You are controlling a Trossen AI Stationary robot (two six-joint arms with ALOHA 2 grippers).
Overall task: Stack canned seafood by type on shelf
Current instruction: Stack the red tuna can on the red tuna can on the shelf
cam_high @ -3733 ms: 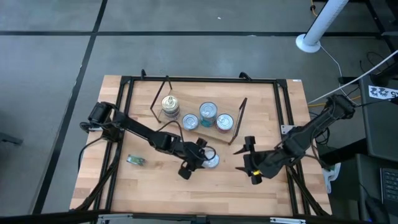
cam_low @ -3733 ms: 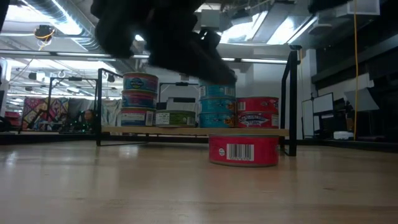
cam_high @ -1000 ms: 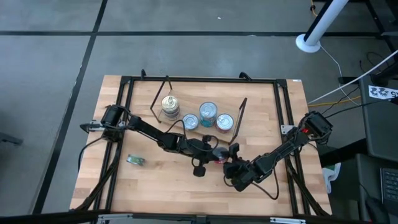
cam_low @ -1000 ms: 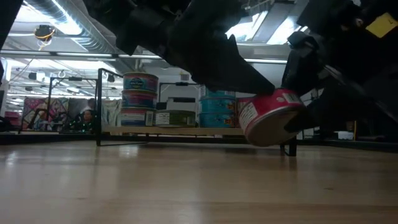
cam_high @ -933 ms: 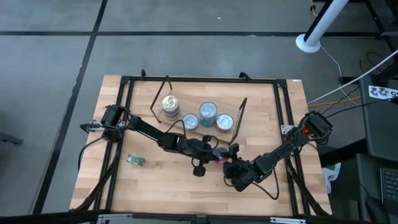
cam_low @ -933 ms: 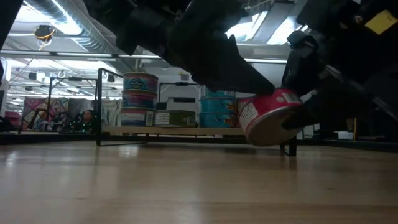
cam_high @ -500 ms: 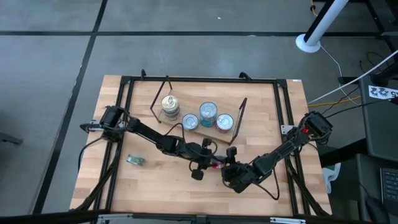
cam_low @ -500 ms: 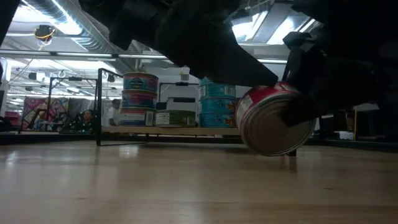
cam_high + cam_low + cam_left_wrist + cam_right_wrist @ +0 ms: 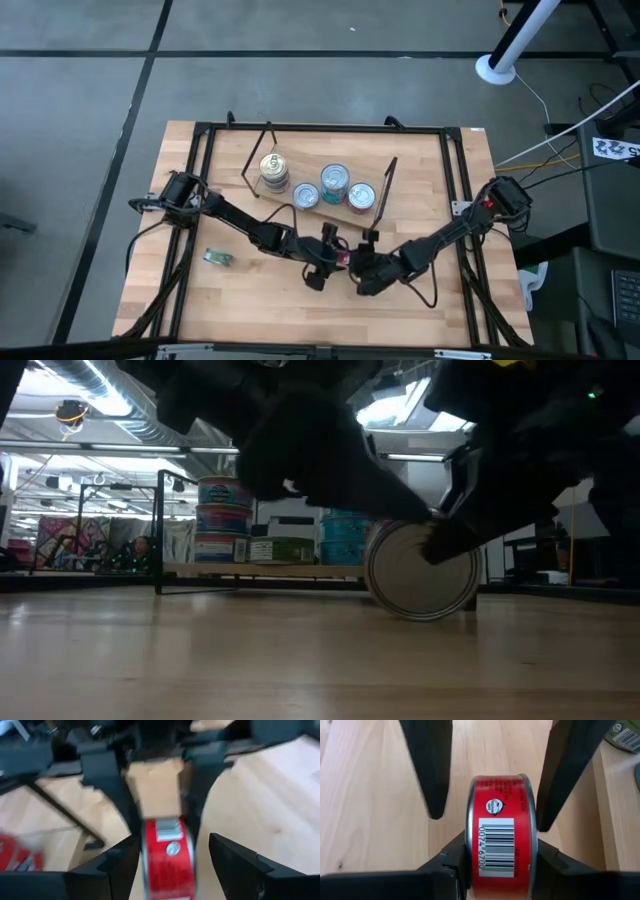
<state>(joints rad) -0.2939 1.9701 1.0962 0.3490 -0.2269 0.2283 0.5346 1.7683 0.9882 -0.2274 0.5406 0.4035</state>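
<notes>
Your left gripper [image 9: 322, 262] sat mid-table with its fingers spread wide on both sides of the red can [image 9: 501, 839], no longer pinching it, probably because it was passing the can over. Your right gripper [image 9: 362, 270] pinched that can by its two flat ends, on edge in the air in front of the shelf [image 9: 330, 208]. I think you gripped it this way to carry it to the shelf, where the other cans [image 9: 334, 180] sat sorted by kind.

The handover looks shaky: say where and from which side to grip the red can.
Grip the red can across its two flat ends, coming in edge-on: tipped on edge, its ends face sideways, and the curved wall would slip. The right gripper clamps it so.
</notes>
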